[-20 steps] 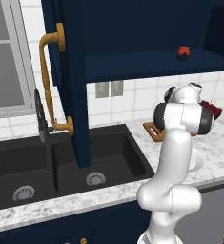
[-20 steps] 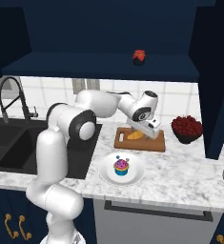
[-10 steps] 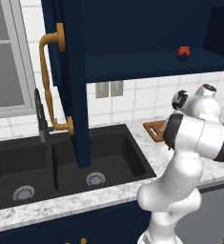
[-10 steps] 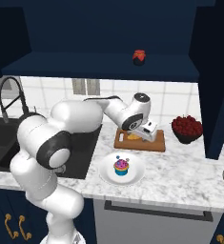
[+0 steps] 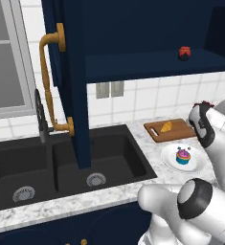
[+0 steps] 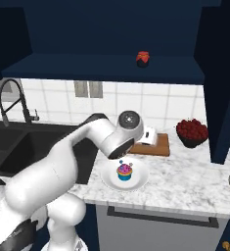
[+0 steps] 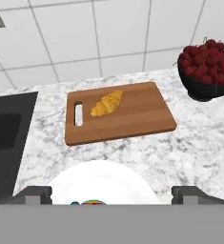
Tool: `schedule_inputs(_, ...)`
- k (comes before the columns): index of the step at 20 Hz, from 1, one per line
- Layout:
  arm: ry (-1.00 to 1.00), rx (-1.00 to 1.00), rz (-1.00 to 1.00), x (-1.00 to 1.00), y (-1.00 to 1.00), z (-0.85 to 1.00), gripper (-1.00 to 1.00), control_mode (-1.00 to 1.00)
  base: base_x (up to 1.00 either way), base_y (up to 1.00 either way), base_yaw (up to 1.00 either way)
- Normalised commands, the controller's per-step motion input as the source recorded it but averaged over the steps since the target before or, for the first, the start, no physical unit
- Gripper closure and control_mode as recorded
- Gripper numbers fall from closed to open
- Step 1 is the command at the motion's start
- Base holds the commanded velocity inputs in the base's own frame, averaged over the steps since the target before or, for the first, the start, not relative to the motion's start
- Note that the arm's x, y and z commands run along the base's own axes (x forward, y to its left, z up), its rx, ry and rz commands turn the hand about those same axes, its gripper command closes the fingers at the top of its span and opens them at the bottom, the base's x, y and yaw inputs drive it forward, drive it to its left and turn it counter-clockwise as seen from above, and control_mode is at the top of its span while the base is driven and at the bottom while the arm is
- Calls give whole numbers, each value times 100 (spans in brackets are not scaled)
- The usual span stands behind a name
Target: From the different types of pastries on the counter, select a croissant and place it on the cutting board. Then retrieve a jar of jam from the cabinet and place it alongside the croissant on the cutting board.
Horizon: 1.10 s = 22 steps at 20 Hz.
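The golden croissant (image 7: 107,103) lies on the brown cutting board (image 7: 127,119), near its slot handle. My gripper (image 7: 111,194) is open and holds nothing. It hangs over the white plate (image 7: 101,178), short of the board's near edge, with its fingertips (image 7: 35,194) spread wide. The cupcake (image 6: 125,171) with pink frosting sits on that plate (image 6: 141,179). The red jam jar (image 6: 143,59) stands on the shelf of the navy cabinet (image 6: 106,66). The cabinet's door with its brass handle (image 5: 49,81) is swung open. From the left base, the croissant (image 5: 166,127), board (image 5: 178,131) and jar (image 5: 184,53) show too.
A dark bowl of cherries (image 7: 208,71) stands right of the board against the tiled wall. The black sink (image 5: 61,162) with its faucet (image 5: 41,115) lies to the left. My folded arm (image 6: 87,147) covers part of the board. The marble counter (image 7: 189,152) runs in front.
The arm has folded back toward the base, and the hand has drawn away from above the board to over the plate. The croissant stays on the board.
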Motion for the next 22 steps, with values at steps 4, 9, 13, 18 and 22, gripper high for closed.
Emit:
schedule_inputs(4,0,-14,-18,-51,35,73,-100,-100,0,0,0)
schedule_inputs(9,-1,-7,-20,-20,20,32,-100,-100,0,0,0)
schedule_inputs(13,-38,-1,4,-17,12,7,-100,-100,0,0,0)
schedule_inputs(18,-88,-2,19,-27,13,52,-100,-100,0,0,0)
schedule_inputs(22,-86,-14,6,-17,25,71,-100,-100,0,0,0)
